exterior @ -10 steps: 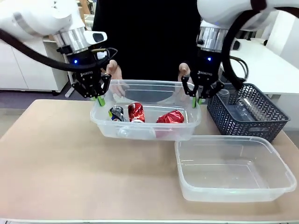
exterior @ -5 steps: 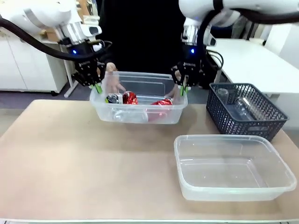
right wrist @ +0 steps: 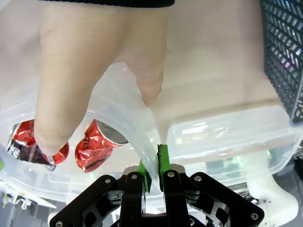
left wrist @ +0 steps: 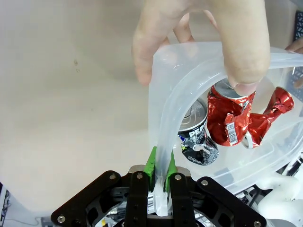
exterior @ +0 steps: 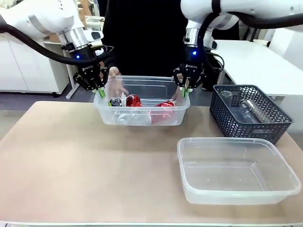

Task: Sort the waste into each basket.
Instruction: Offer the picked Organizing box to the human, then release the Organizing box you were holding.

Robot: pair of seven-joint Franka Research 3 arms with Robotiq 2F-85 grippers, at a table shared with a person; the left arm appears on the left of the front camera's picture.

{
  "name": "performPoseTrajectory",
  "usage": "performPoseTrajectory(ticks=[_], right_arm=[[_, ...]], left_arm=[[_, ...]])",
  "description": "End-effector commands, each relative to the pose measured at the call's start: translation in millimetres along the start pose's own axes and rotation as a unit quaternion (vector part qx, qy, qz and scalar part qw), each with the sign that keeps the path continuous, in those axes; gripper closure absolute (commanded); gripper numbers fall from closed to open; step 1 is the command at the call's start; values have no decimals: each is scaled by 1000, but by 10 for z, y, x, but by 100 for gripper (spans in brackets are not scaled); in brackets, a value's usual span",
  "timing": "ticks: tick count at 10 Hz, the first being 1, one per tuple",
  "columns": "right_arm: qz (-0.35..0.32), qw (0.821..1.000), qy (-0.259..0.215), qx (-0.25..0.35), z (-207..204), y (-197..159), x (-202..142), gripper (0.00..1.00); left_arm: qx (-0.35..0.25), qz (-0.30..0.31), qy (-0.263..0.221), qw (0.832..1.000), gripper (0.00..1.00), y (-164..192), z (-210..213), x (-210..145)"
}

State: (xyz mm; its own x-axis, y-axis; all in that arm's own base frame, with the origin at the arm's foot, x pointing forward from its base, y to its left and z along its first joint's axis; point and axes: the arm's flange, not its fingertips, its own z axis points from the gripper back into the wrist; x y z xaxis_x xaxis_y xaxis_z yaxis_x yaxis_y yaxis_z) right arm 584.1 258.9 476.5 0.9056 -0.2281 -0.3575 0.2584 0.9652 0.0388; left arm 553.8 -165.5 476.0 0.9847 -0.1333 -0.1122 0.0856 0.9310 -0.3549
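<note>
Two grippers and two hands hold up a tub of cans near the table's far edge.

The left gripper pinches the left rim of the tub between its green pads, and the right gripper pinches the right rim the same way. A person's hand grips the rim just beside the left gripper, and the other hand grips it beside the right one. Inside lie two crushed red cans and a black-silver can. An empty tub sits at the near right corner. A dark basket with clear bottles stands at the right edge.
</note>
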Motion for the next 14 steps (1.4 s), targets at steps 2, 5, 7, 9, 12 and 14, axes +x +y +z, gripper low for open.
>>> performPoseTrajectory(ticks=[2, 5, 7, 9, 12, 14], right_arm=[[-1, 1000, 0, -1, -31, -33, -13, 91], [-1, 1000, 0, -1, -31, -33, -13, 91], [-1, 1000, 0, -1, -31, -33, -13, 91], [-1, 1000, 0, -1, -31, -33, -13, 91], [9, 1000, -24, 9, 19, -6, -59, 36], [17, 996, -78, 32, 113, -134, -176, 0]], left_arm=[[-5, -2, -1, 1000, 93, -37, 64, -39], [-5, -2, -1, 1000, 93, -37, 64, -39], [-5, -2, -1, 1000, 93, -37, 64, -39], [-5, -2, -1, 1000, 93, -37, 64, -39], [0, -21, -2, 1000, 34, -68, 55, -65], [0, -28, -39, 999, 30, -133, 244, -207]])
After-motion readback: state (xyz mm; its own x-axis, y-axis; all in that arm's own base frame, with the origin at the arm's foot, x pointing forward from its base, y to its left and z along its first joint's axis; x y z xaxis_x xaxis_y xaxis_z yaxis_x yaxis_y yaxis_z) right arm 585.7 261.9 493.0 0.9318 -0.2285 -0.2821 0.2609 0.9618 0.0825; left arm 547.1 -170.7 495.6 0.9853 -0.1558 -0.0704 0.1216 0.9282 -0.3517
